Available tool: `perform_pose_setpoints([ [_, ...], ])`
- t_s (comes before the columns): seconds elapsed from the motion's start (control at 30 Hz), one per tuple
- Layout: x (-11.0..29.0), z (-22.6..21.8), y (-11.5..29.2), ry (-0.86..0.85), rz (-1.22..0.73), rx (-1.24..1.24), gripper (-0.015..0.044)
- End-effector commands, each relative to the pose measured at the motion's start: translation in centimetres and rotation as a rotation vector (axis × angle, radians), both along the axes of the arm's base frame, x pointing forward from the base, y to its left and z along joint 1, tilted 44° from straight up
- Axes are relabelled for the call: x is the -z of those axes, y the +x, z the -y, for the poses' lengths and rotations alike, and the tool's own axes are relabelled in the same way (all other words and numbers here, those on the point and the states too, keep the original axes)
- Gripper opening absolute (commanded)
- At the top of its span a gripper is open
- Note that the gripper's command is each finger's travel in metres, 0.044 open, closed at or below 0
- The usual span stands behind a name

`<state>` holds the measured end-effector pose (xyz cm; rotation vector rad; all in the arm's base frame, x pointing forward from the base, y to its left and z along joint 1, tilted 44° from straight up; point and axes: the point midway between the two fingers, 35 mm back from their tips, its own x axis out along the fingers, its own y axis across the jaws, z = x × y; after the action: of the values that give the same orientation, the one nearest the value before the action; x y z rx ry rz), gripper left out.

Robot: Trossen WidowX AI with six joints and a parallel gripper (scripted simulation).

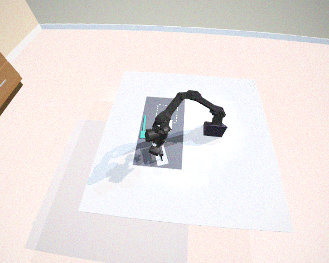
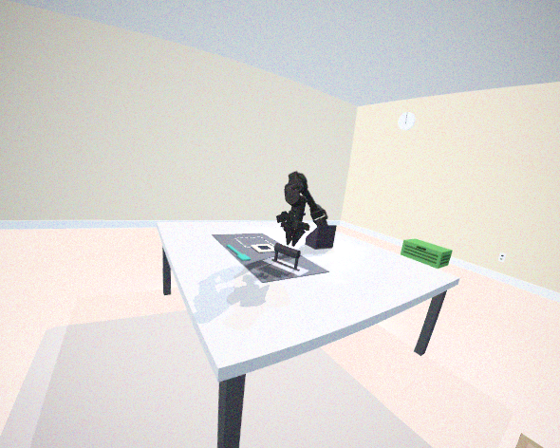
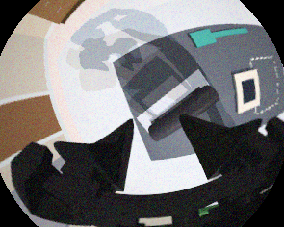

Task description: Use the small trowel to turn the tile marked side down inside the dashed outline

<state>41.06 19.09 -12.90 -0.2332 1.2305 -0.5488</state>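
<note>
My gripper [image 1: 156,151] [image 2: 291,240] [image 3: 157,118] is open and holds nothing. It hangs a little above a flat white plate with a dark bar handle on two posts [image 1: 162,161] [image 2: 285,252] [image 3: 166,100], which lies at the near end of the grey mat [image 1: 174,158] [image 2: 314,267]. A teal trowel-shaped tool [image 1: 143,128] [image 2: 238,253] [image 3: 218,35], with a thin handle and a wider blade, lies flat at the mat's left edge. The white tile [image 2: 262,247] [image 3: 249,89] lies with its dark marked square facing up, at the near edge of the dashed outline [image 1: 159,105] [image 2: 244,235]. In the top view the arm hides most of the tile.
The arm's dark base [image 1: 214,129] [image 2: 321,236] stands on the white table [image 1: 216,183] [image 2: 319,308] to the right of the mat. A green crate [image 2: 425,252] sits on the floor by the far wall. A wooden cabinet [image 1: 0,82] stands off to the left.
</note>
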Motion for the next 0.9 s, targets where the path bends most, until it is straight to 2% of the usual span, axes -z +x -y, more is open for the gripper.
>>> perform_pose_setpoints([
  [0.0, 0.14, -0.18, -0.05, -0.003, -0.03, -0.089, 0.03],
  [0.87, 0.72, 0.02, 0.08, -0.083, -0.151, -0.56, 0.03],
])
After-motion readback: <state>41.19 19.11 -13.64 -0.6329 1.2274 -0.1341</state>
